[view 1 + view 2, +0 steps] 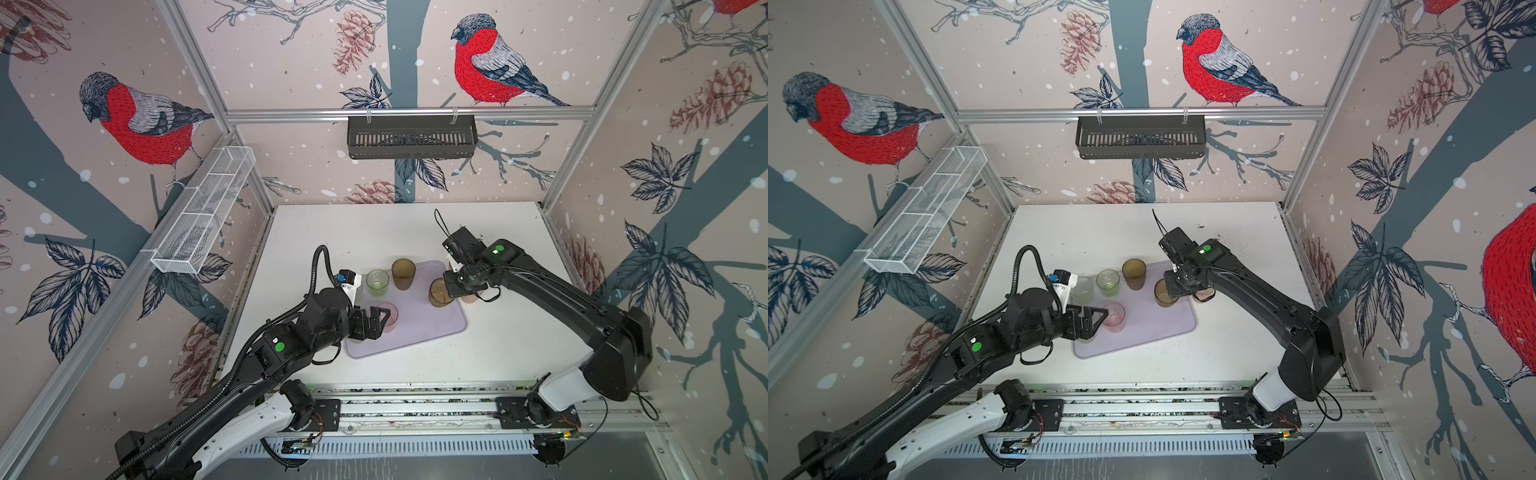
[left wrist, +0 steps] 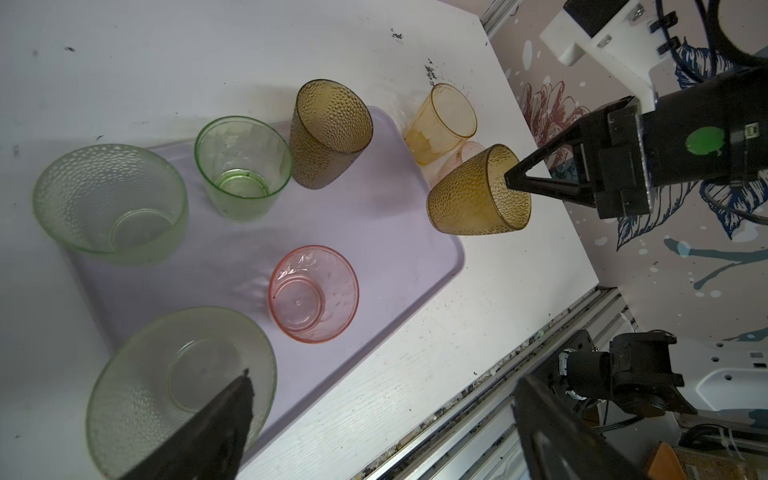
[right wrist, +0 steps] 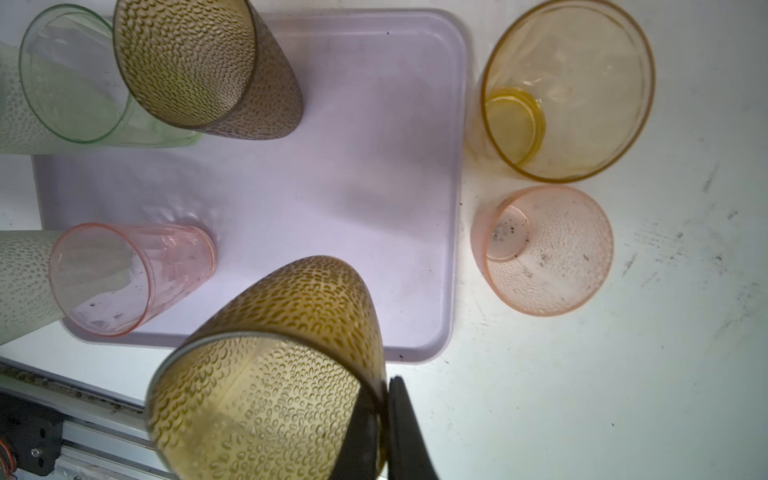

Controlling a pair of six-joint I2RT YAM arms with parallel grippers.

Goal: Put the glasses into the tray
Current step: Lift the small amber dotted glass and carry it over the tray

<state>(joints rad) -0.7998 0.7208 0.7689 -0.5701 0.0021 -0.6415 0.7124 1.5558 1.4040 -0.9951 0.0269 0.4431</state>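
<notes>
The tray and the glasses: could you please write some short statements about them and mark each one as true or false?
1. The right gripper is shut on the rim of a brown dotted glass. True.
2. The pink glass lies on its side on the tray. False: it stands upright on the tray.
3. The yellow glass and the peach glass stand on the table, outside the tray. True.
4. The left gripper holds the pink glass. False: this gripper is open and grips nothing.
</notes>
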